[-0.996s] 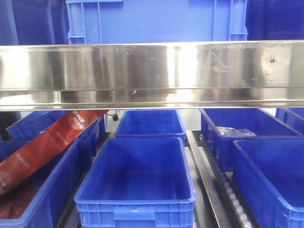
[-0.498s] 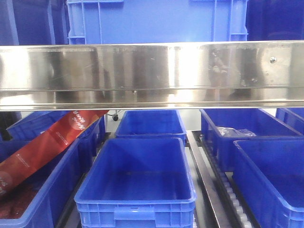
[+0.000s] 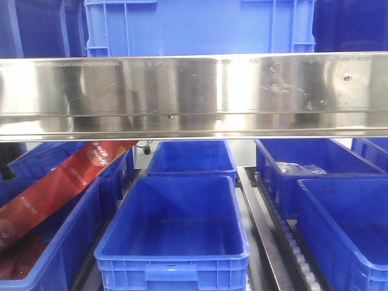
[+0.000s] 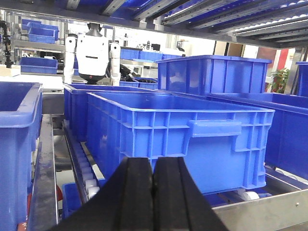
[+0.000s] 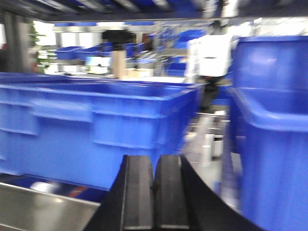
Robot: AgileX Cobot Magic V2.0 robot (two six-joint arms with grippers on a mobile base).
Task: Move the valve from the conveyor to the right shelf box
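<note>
Left gripper [image 4: 153, 192]: black fingers pressed together, nothing between them, pointed at the side of a blue crate [image 4: 192, 139] on the roller track [image 4: 79, 161].
Right gripper [image 5: 154, 197]: same deal, fingers closed up tight with nothing in them; this view is pretty blurry.
Valve: can't find it in any view.
Conveyor: roller track showing under the blue crates.
Front view: a shiny steel shelf rail [image 3: 194, 94] runs straight across, and an empty blue box [image 3: 176, 227] sits dead centre below it.
Right side boxes: near box [image 3: 348, 224] by the edge, and a rear box [image 3: 303, 167] with something clear and crinkly inside.
Left side: a red packet [image 3: 57, 182] leans tilted out of a blue bin [image 3: 63, 242].
</note>
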